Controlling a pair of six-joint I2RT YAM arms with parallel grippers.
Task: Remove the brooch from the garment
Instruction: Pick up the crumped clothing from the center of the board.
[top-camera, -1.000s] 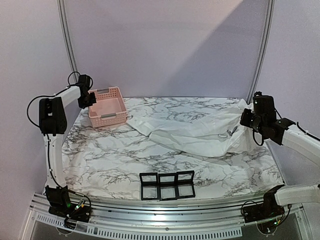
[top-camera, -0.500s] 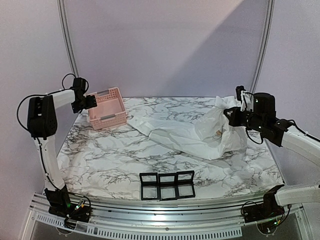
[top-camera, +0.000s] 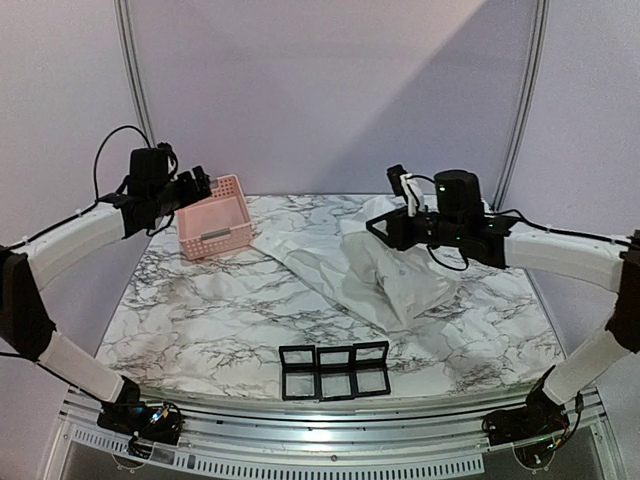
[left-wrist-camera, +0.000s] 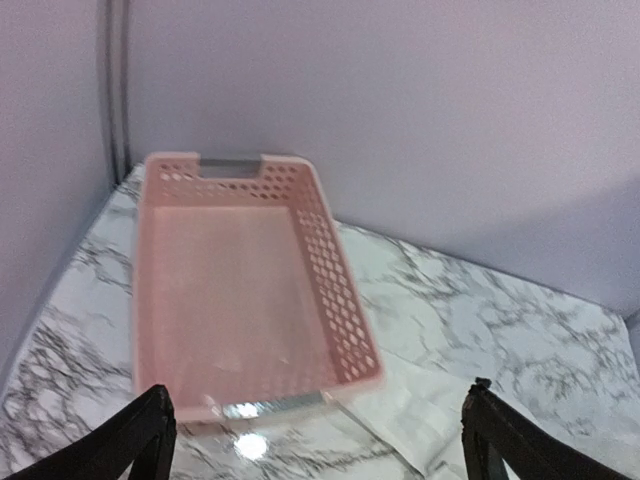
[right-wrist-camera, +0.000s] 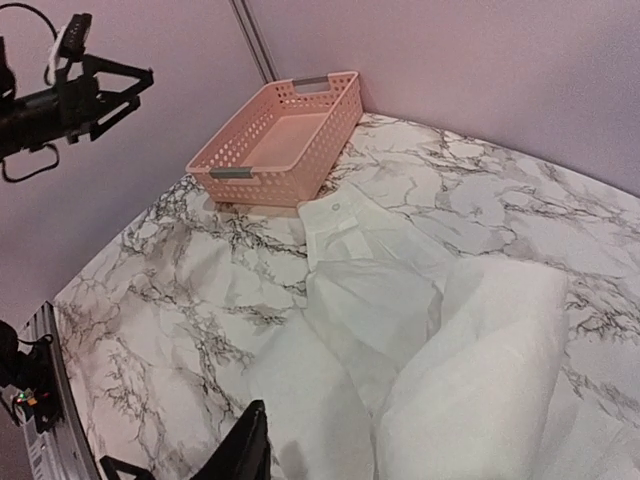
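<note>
The garment is a large white wrinkled shirt on the marble table, its right part folded over towards the middle. A sleeve's cuff points at the pink basket. The brooch is hidden. My right gripper hovers over the fold. In the right wrist view only one black finger shows, and bulging fabric covers the other side. My left gripper hangs open and empty in front of the pink basket, with both fingers wide apart.
The pink basket stands at the back left and looks empty. A row of black open frames lies near the front edge. The marble table shows bare on the left.
My right gripper lifted the shirt's right side and carried it left, folding it over. My left gripper opened and rose and drew back from the basket.
</note>
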